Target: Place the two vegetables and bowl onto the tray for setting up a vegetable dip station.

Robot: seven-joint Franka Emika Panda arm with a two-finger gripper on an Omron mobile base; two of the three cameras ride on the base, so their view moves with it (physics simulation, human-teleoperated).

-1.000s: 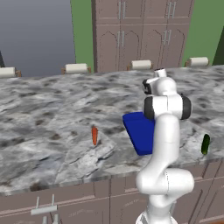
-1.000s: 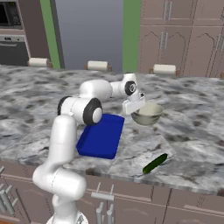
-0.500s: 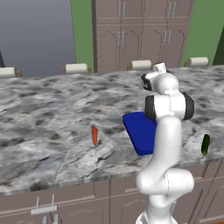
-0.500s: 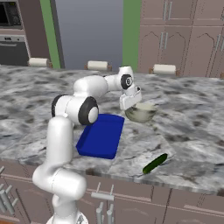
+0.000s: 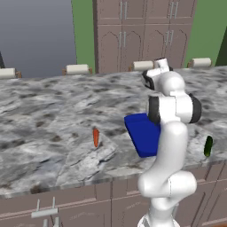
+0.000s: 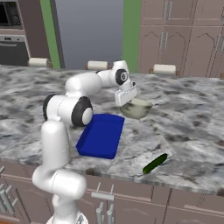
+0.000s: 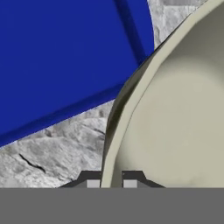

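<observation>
My gripper (image 6: 125, 98) is shut on the near rim of the cream-beige bowl (image 6: 137, 109), which hangs tilted just above the counter, to the right of the blue tray (image 6: 101, 135). In the hand view the rim runs between my two fingertips (image 7: 93, 182), with the bowl's pale inside (image 7: 175, 122) to the right and the tray (image 7: 65, 57) at upper left. The orange carrot (image 5: 95, 137) lies on the counter left of the tray (image 5: 141, 133). A dark green vegetable (image 6: 155, 163) lies near the front edge, right of the tray, also visible from the left base (image 5: 208, 145).
The marble counter (image 6: 188, 131) runs wide, with its front edge close to the green vegetable. Pale rolls (image 6: 98, 65) stand along its back edge. Wooden cabinets (image 6: 175, 35) rise behind.
The jaws stayed closed on the bowl's rim. The bowl has since shifted a little to the left, toward the tray, and risen slightly.
</observation>
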